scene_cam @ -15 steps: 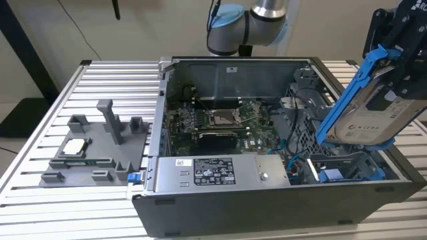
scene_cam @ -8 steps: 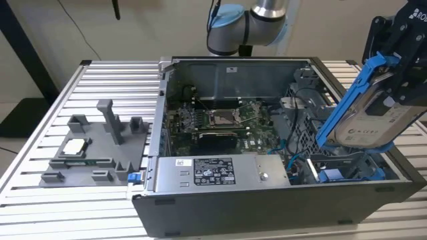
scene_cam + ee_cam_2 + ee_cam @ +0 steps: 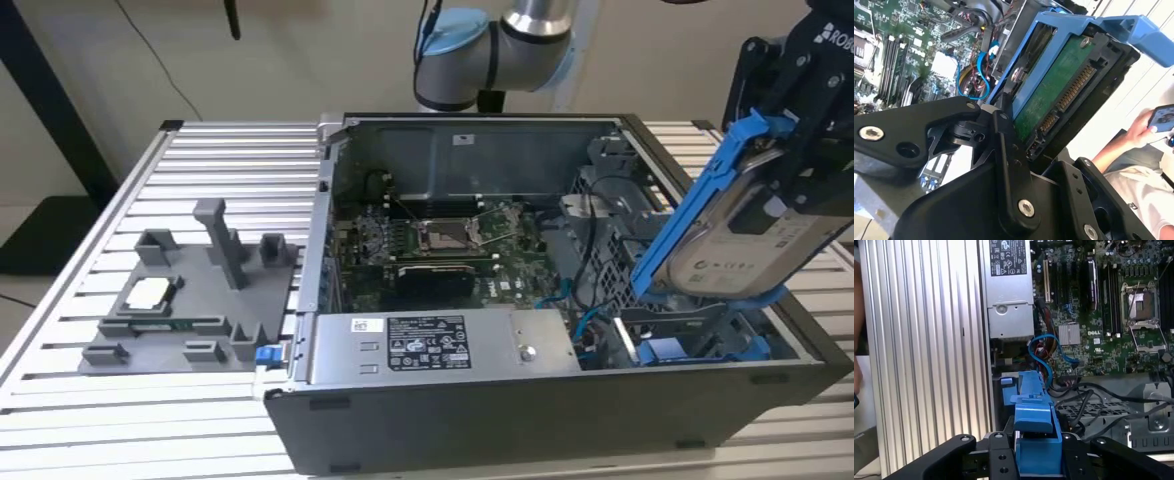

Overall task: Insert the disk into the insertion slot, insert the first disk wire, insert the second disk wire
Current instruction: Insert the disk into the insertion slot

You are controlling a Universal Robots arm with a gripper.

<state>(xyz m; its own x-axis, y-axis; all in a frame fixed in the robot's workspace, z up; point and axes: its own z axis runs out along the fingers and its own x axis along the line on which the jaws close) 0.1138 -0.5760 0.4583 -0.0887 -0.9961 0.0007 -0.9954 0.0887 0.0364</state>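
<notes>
Currently | disk (image 3: 741,240) is clamped between the closed fingers of gripper (image 3: 798,190) | tilted, held above insertion slot (image 3: 687,345), not yet inserted

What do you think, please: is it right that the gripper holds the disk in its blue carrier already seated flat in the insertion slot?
Not quite. The gripper holds the disk in its blue carrier, but tilted in the air above the insertion slot, not seated in it; the exterior view shows this.
</notes>
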